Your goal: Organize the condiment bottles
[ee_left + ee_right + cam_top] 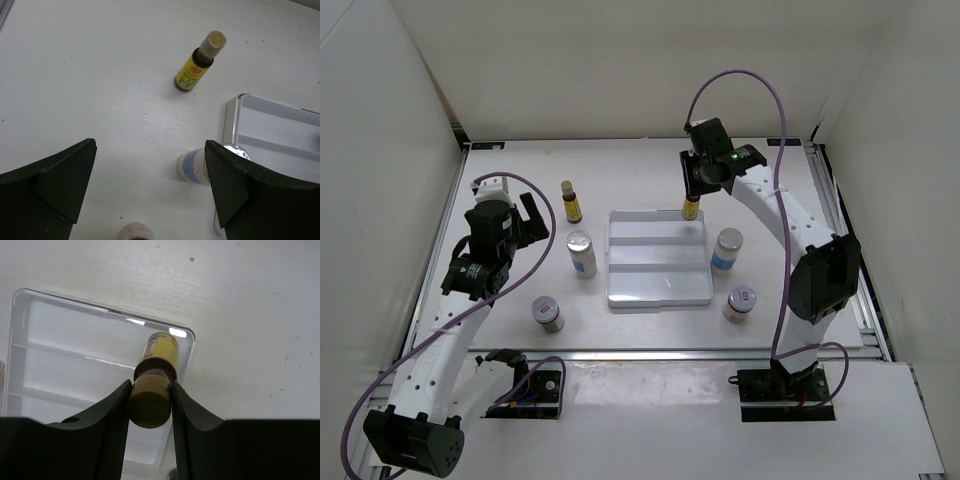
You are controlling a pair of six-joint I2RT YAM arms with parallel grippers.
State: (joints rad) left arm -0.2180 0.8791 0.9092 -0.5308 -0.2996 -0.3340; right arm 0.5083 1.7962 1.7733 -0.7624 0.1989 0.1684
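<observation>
Currently, right gripper (151, 391) clamping brown bottle (160, 349) by cap, seemingly over tray (60, 340) corner.

We log two white arms, left arm (433, 350) and right arm (782, 215), with black joint housings and looping purple cables (740, 72). Green light (731, 156) glows on right wrist; fingers (240, 185) are matte black, wedge-shaped.

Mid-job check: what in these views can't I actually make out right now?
Right wrist view: the base of the brown bottle in the right tool is hidden by its own body, so contact with the tray cannot be told.
Left wrist view: a squat jar is cut off by the bottom edge; a whitish cylinder sits partly behind a finger of the left tool.
Top view: label print is too small to read.
</observation>
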